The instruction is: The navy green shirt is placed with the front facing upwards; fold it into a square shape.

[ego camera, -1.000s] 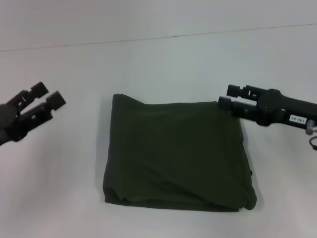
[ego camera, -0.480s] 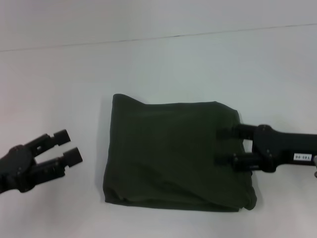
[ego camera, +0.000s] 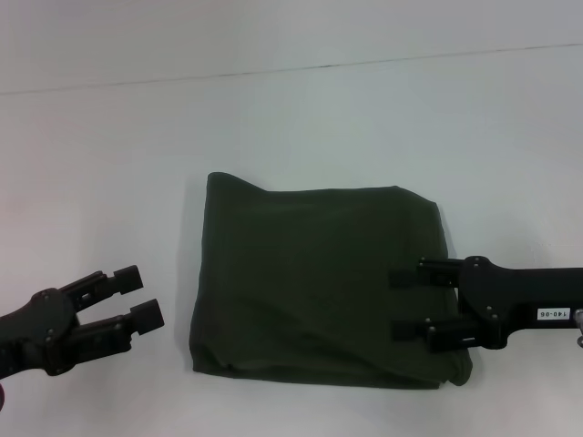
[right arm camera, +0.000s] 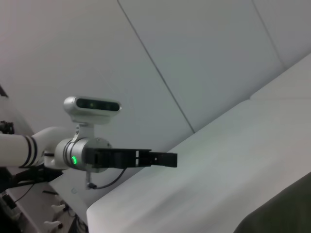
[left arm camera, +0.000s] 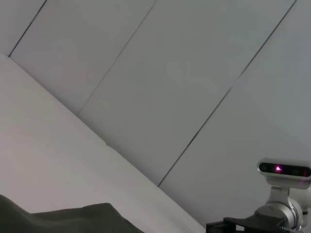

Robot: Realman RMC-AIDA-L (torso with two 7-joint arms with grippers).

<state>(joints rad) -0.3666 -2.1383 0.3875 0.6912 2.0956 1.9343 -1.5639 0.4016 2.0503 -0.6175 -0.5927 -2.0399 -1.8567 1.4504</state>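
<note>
The navy green shirt [ego camera: 319, 282] lies folded into a rough square on the white table [ego camera: 109, 182], its lettering hidden; an edge of it shows in the left wrist view [left arm camera: 68, 221] and in the right wrist view [right arm camera: 279, 213]. My right gripper [ego camera: 401, 305] hovers open over the shirt's right part, fingers pointing left, with nothing between them. My left gripper [ego camera: 141, 296] is open over bare table, left of the shirt's lower left corner and apart from it. It also appears far off in the right wrist view [right arm camera: 163, 158].
The table's far edge meets a pale wall [ego camera: 291, 36]. Bare tabletop surrounds the shirt on all sides. The right arm's wrist camera [left arm camera: 284, 170] shows in the left wrist view.
The right gripper swung from the shirt's upper right corner down over its right side. The left gripper came down and toward the shirt's lower left.
</note>
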